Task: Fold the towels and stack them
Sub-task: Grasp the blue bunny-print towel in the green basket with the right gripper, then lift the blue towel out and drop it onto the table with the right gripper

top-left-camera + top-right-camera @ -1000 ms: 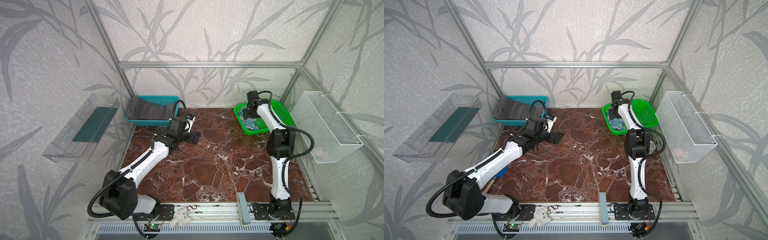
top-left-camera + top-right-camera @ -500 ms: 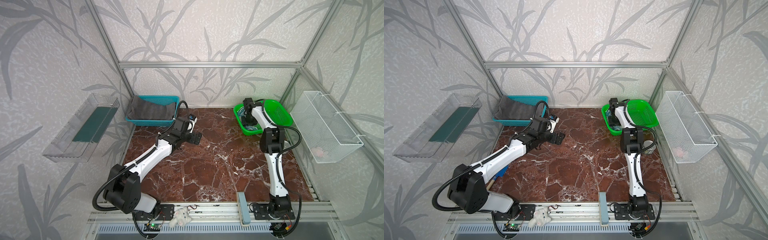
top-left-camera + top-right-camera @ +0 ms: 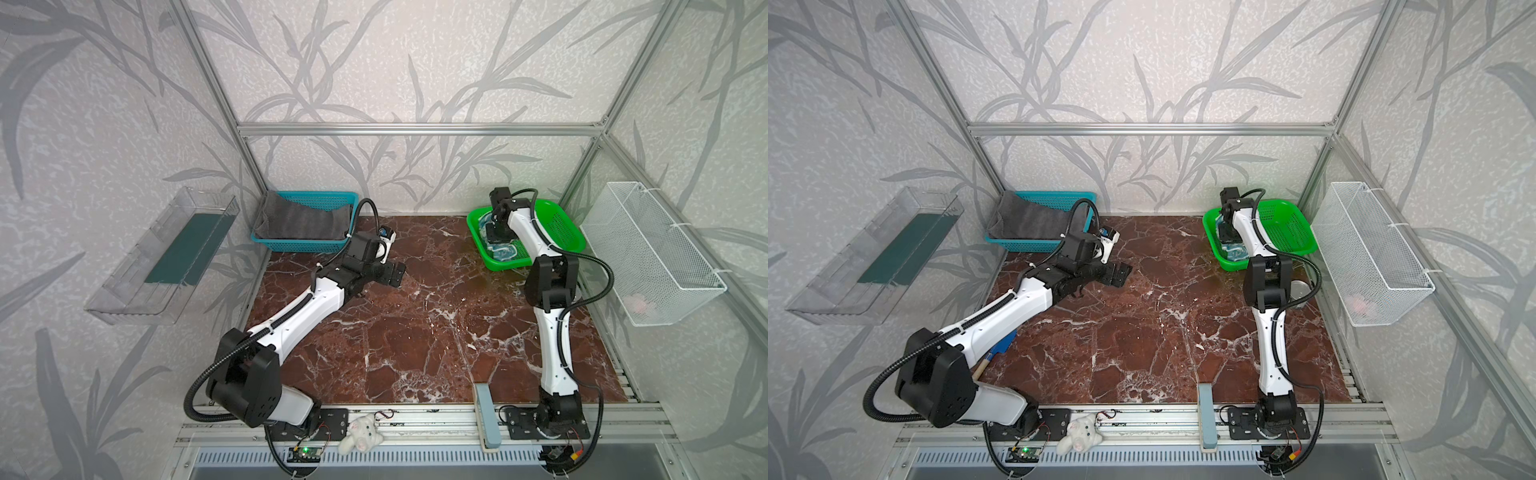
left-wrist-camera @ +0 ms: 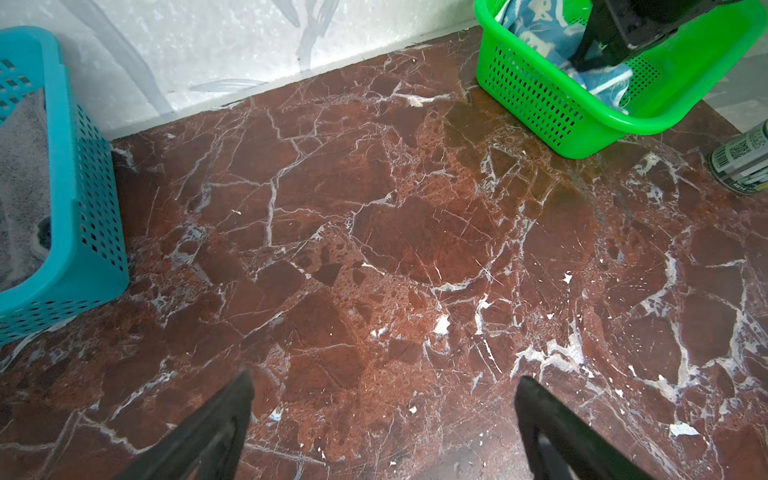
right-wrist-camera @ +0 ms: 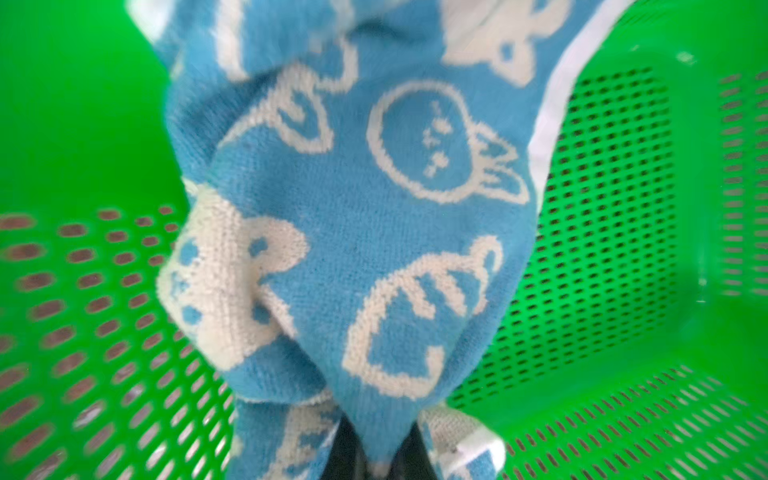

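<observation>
A small teal towel with white bunnies [image 5: 374, 249] lies bunched in the green basket [image 3: 561, 226] at the back right; it also shows in both top views [image 3: 505, 252] [image 3: 1235, 251]. My right gripper [image 5: 376, 453] points down into that basket [image 3: 1287, 226], shut on a fold of this towel. A dark grey towel [image 3: 303, 218] [image 3: 1030, 220] lies draped in the teal basket [image 3: 316, 247] at the back left. My left gripper [image 4: 384, 382] hangs open and empty over the marble table, just in front of the teal basket [image 4: 87, 208].
A can [image 4: 744, 162] lies on the table in front of the green basket. A white wire basket [image 3: 652, 253] hangs on the right wall and a clear tray [image 3: 166, 253] on the left. A white plush toy [image 3: 361, 432] and a grey-blue block [image 3: 486, 415] sit at the front rail.
The right gripper dipped into the green basket and its jaws closed on the teal towel. The left arm shifted only slightly and stayed open.
</observation>
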Robot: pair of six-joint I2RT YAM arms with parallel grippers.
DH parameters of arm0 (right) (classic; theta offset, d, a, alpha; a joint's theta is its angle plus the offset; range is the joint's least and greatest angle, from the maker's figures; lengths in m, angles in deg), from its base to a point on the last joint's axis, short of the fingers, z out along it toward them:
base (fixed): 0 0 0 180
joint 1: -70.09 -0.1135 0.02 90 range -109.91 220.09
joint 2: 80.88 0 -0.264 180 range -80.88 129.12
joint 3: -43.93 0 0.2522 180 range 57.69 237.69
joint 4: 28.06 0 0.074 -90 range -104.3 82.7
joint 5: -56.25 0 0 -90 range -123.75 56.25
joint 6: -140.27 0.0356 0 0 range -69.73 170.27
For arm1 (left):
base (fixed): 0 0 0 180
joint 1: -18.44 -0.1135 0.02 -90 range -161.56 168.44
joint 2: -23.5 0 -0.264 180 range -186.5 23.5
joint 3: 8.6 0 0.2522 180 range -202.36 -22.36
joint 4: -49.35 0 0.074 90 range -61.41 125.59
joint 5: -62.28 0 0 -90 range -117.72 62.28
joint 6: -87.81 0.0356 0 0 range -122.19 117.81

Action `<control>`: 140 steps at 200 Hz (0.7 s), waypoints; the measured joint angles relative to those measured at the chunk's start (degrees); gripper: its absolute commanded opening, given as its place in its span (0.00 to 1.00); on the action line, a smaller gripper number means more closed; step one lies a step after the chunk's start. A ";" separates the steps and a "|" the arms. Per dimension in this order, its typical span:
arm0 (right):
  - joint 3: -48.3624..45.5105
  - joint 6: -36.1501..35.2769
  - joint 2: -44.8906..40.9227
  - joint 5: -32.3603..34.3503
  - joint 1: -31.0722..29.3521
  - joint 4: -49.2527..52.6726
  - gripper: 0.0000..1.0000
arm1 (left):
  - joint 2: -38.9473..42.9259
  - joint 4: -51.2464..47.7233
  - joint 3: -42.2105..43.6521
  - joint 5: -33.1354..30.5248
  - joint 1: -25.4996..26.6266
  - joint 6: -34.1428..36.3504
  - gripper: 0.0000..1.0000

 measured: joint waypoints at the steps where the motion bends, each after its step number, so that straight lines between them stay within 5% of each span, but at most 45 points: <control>1: -0.07 -0.13 -0.17 0.02 0.00 -0.11 0.00 | 0.00 0.04 -0.02 0.00 0.00 -0.02 0.99; 82: 0.17 -12.46 -21.59 -5.18 -7.98 -2.49 0.00 | 0.79 6.14 -0.04 -1.38 0.02 -0.13 0.99; 140: -15.21 -14.16 -37.77 -26.40 -14.75 -7.39 0.00 | 9.27 8.20 1.14 -3.34 0.02 3.80 0.99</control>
